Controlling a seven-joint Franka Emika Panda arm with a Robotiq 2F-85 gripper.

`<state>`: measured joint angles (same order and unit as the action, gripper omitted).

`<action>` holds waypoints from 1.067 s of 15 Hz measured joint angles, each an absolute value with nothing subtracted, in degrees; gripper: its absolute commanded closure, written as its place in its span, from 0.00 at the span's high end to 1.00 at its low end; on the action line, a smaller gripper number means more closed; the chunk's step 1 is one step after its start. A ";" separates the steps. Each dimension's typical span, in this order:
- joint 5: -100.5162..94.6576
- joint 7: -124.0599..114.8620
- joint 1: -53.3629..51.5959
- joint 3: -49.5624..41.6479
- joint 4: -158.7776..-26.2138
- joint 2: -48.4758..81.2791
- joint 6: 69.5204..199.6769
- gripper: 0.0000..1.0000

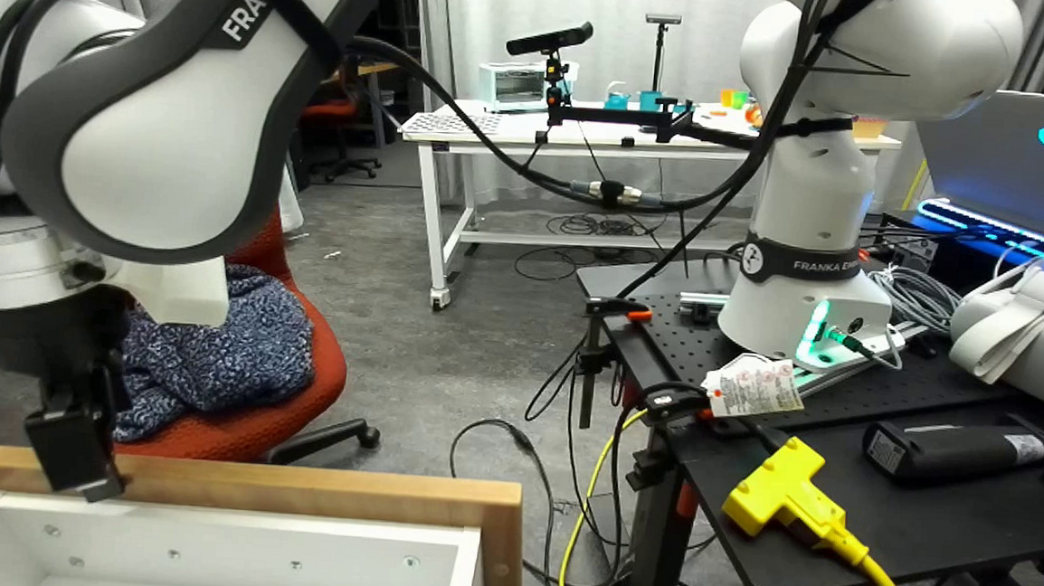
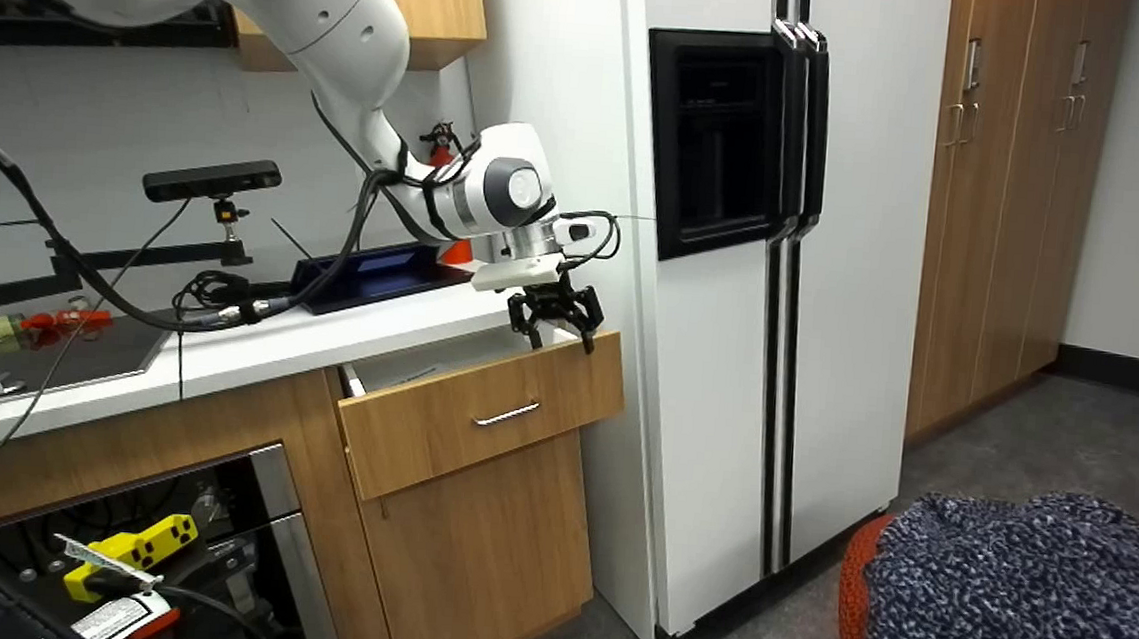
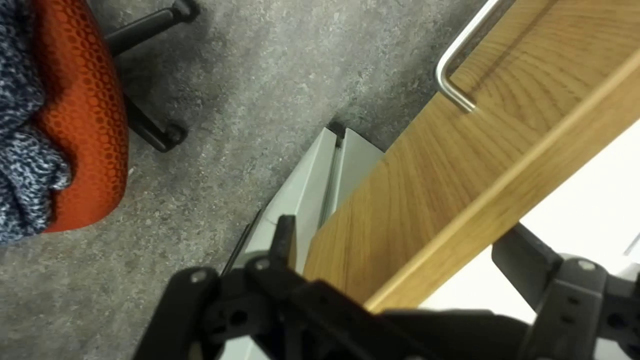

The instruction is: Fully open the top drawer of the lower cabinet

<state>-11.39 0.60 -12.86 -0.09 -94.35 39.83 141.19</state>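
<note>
The top drawer (image 2: 483, 414) is pulled partway out of the lower cabinet (image 2: 489, 544). Its wooden front carries a silver bar handle (image 2: 507, 414), which also shows in the wrist view (image 3: 452, 75). In an exterior view the drawer's white inner walls and wooden front (image 1: 319, 491) are seen from behind. My gripper (image 2: 561, 345) is open over the front's top edge, near the end by the fridge. In the wrist view the open gripper (image 3: 403, 230) straddles the drawer front (image 3: 450, 185), one finger outside, one inside. The inside finger seems close to or touching the wood; contact is unclear.
A white fridge (image 2: 716, 370) stands right beside the drawer. The white countertop (image 2: 408, 328) is above it. A red chair (image 1: 322, 380) with a dark knitted cloth (image 1: 238, 339) stands in front of the drawer. A black robot table (image 1: 836, 493) stands to one side.
</note>
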 measured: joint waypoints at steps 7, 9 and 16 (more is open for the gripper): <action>-13.72 -2.92 -12.94 -2.35 -102.70 34.34 134.71 1.00; -14.33 -3.44 -12.72 -2.91 -105.25 33.08 134.35 1.00; -21.27 -9.51 -12.66 -4.74 -113.11 27.95 134.26 1.00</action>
<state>-21.27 -9.51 -12.66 -4.74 -113.11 27.95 134.26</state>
